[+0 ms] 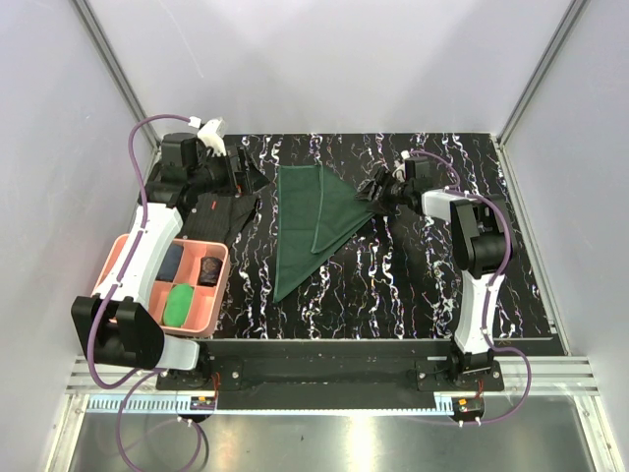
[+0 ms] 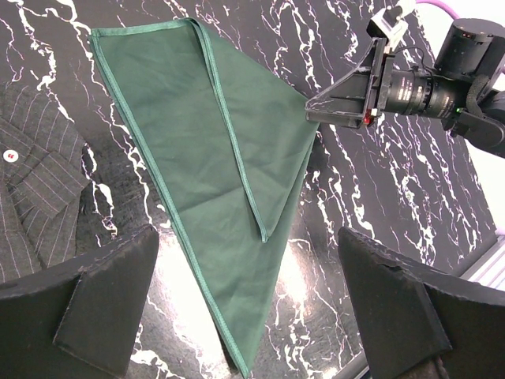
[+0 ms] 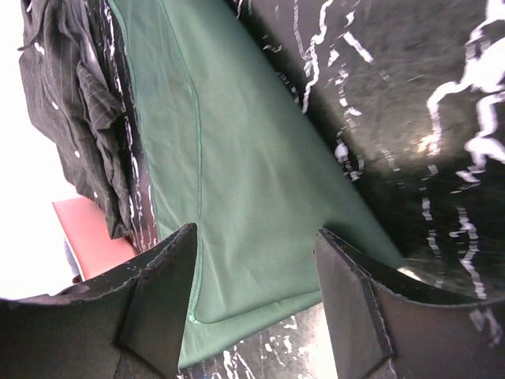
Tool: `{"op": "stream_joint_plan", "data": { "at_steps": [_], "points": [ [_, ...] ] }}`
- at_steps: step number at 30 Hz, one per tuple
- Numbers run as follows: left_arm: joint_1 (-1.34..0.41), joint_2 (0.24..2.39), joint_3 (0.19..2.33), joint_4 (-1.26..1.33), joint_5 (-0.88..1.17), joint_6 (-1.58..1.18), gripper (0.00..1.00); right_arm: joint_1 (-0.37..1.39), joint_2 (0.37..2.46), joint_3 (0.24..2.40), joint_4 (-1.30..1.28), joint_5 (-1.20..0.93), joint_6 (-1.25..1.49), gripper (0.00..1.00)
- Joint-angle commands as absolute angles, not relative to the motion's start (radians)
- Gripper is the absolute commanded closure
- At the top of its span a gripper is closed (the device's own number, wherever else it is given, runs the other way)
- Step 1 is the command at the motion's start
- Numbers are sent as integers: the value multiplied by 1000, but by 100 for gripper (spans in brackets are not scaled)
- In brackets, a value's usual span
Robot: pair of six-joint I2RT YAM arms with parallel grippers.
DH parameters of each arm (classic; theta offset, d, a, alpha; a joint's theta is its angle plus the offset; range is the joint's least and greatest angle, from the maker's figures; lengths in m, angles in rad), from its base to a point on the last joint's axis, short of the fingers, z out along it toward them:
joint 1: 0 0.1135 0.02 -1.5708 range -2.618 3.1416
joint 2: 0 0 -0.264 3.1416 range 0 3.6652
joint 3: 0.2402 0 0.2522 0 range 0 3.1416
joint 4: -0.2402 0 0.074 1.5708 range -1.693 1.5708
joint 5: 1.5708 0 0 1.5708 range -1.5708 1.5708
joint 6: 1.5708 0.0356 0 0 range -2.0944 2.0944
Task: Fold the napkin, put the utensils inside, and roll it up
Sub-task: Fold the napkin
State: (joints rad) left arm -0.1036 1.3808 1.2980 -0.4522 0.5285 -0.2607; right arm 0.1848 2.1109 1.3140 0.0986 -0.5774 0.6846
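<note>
at the middle of the black marble table [image 1: 413, 285], the green napkin [image 1: 310, 221] lies folded into a triangle, its long point toward the near edge. the right gripper [image 1: 371, 194], fingers parted, sits at the cloth's right corner; the left gripper [image 1: 251, 177], spread wide, hovers beside a pinstriped shirt [image 1: 231, 211].

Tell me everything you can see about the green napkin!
The napkin is dark green, soft-looking cloth with a stitched hem, folded into a long triangle with one layer overlapping the other. It lies flat on the black marbled table, its long point toward the near edge. The right gripper stands open at its right corner; I cannot tell if it touches.
</note>
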Motion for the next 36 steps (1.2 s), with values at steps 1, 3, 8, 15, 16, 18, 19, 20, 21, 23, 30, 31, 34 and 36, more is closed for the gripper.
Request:
{"op": "stream_joint_plan", "data": {
  "at_steps": [1, 3, 8, 15, 16, 18, 19, 20, 21, 23, 30, 31, 34, 36],
  "points": [
    [-107, 1367, 1276, -391, 548, -272, 1, 176, 2109, 1348, 98, -595, 637, 31],
    [-112, 1370, 1275, -390, 543, -272, 1, 176, 2094, 1361, 98, -650, 615, 31],
    [-115, 1381, 1275, -391, 540, -273, 1, 163, 2014, 1373, 46, -672, 539, 30],
    [-115, 1385, 1272, -390, 529, -270, 1, 84, 2052, 1391, 5, -675, 476, 30],
    [-117, 1387, 1272, -390, 528, -270, 1, 78, 2060, 1393, 5, -678, 474, 31],
    [-117, 1388, 1272, -391, 528, -271, 1, 69, 2097, 1407, 5, -695, 472, 32],
    [-117, 1391, 1270, -390, 528, -272, 1, 68, 2108, 1410, 5, -702, 472, 35],
    [-118, 1393, 1270, -390, 526, -272, 1, 67, 2126, 1414, 5, -709, 474, 37],
    [-118, 1391, 1270, -391, 525, -272, 1, 67, 2134, 1416, -23, -710, 474, 39],
    [-118, 1394, 1270, -391, 522, -270, 1, 67, 2149, 1413, -23, -710, 474, 44],
    [-120, 1396, 1270, -390, 520, -272, 1, 66, 2212, 1430, -28, -733, 488, 55],
    [-120, 1396, 1269, -391, 520, -272, 1, 67, 2220, 1431, -28, -738, 489, 55],
    [-120, 1397, 1269, -391, 518, -272, 1, 66, 2224, 1427, -28, -733, 495, 59],
    [-120, 1397, 1270, -391, 517, -273, 1, 67, 2224, 1424, -28, -729, 497, 64]
  ]
}}
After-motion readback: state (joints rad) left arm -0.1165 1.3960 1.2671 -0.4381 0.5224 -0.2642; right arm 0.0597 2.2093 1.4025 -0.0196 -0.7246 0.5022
